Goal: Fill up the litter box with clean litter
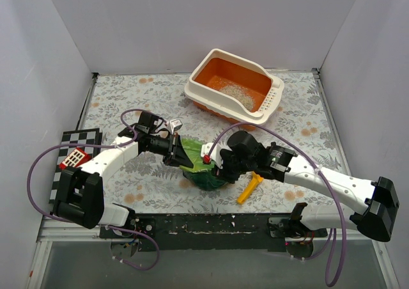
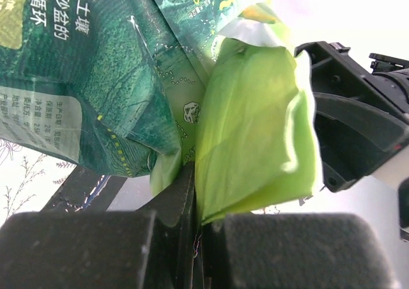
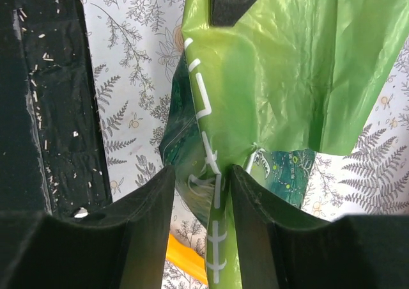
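White walls close in a fern-printed tabletop [image 1: 128,103]. The litter box [image 1: 199,98] sits in the upper right of centre in the top view, with a thin patch of clean litter [image 1: 238,93] on its orange floor near the perforated ledge. Most of that floor is bare, so I judge the filling barely started.

In the lower middle of the top view the green bag [image 1: 203,169] hangs between both arms, and a yellow scoop [image 1: 249,189] lies just beside it on the right.

The bag looks like soft, crinkly film: limp, likely slick, with its weight probably slumped low. Loose granules should shift and run as soon as it tips, so the sensible hold is high on the flattened edges or seam, never the sagging belly.

The left tool [image 2: 195,203] is closed almost flat, pinching the pale green lip of the bag [image 2: 96,78] – only a sliver of film lies between its pads. In its own wrist view the right tool [image 3: 216,196] is narrowed onto a printed seam of the bag [image 3: 287,65], the pads still apart, with the scoop's orange handle [image 3: 185,258] showing below. Neither tool touches the litter box – it stands well apart from both.
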Action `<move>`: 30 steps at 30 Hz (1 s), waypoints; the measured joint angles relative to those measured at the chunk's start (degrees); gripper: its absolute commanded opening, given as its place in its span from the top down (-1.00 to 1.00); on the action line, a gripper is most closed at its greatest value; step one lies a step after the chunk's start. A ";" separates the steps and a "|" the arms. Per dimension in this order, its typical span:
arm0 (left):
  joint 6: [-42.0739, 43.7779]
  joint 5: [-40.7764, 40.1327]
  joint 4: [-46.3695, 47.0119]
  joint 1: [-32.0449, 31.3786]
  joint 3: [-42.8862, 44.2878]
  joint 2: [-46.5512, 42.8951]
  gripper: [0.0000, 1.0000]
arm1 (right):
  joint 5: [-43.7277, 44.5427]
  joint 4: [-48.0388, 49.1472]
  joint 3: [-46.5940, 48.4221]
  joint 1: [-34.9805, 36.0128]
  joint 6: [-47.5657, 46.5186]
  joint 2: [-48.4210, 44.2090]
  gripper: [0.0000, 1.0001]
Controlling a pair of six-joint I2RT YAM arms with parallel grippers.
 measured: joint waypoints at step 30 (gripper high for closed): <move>15.52 -18.86 10.25 -17.35 12.28 -17.25 0.13 | -12.02 -8.79 1.73 -14.16 4.96 2.43 0.97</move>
